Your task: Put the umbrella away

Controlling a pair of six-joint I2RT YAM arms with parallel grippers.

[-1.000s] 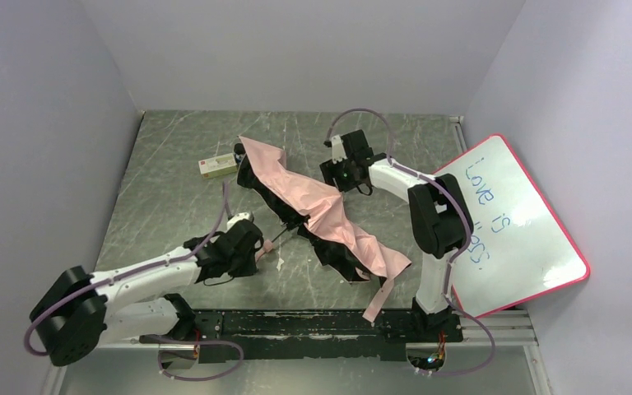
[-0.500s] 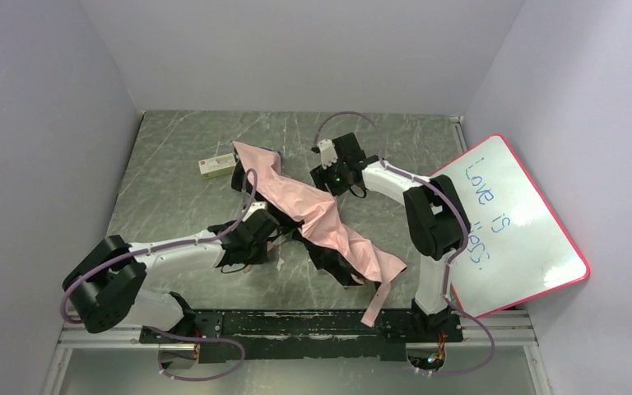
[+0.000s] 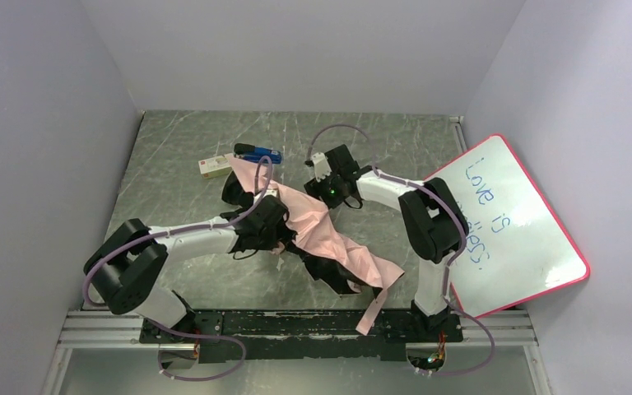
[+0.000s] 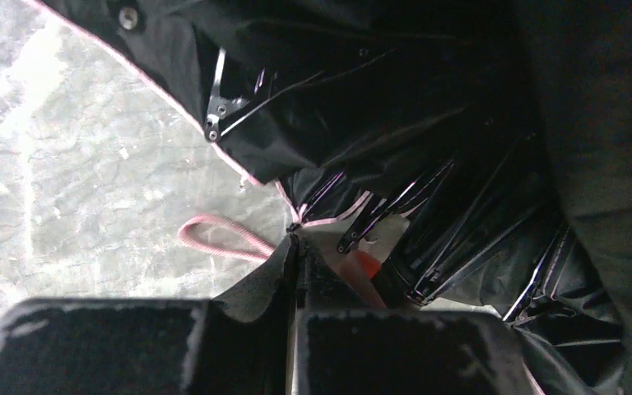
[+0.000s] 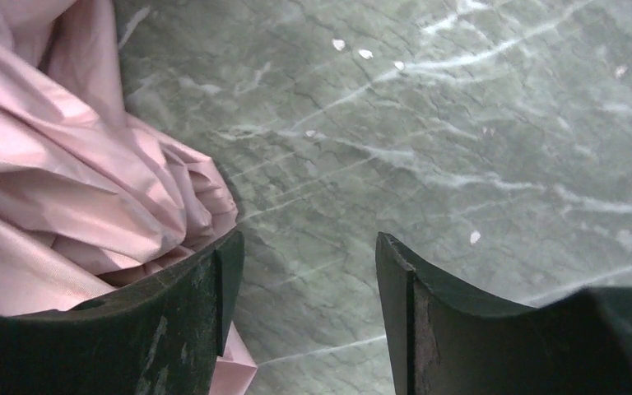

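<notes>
As my left arm (image 3: pixel 189 239) stretches low from its base, forearm running rightward, my left gripper (image 3: pixel 273 228) ends against the near-left side of the umbrella (image 3: pixel 329 230). The umbrella lies crumpled on the table (image 3: pixel 173 197), pink outside with black lining showing. Those jaws are pressed together, their tips (image 4: pixel 276 276) pinched at the umbrella's pink-edged hem; which part they nip I cannot tell. A thin pink cord loop (image 4: pixel 214 236) lies just left of them.

My right arm (image 3: pixel 428 222) rises, bends over and sets my right gripper (image 3: pixel 321 191) at the umbrella's far-right side. Its jaws are apart over bare table, one finger (image 5: pixel 173 329) just beside the pink cloth.

Counting:
- two arms
- one umbrella
- one long pink strap (image 3: pixel 376 300) trailing from its near end
- one small box (image 3: pixel 216 165) and one blue thing (image 3: pixel 257 153) just beyond its far-left end
- one whiteboard (image 3: pixel 510 222) well to its right
</notes>
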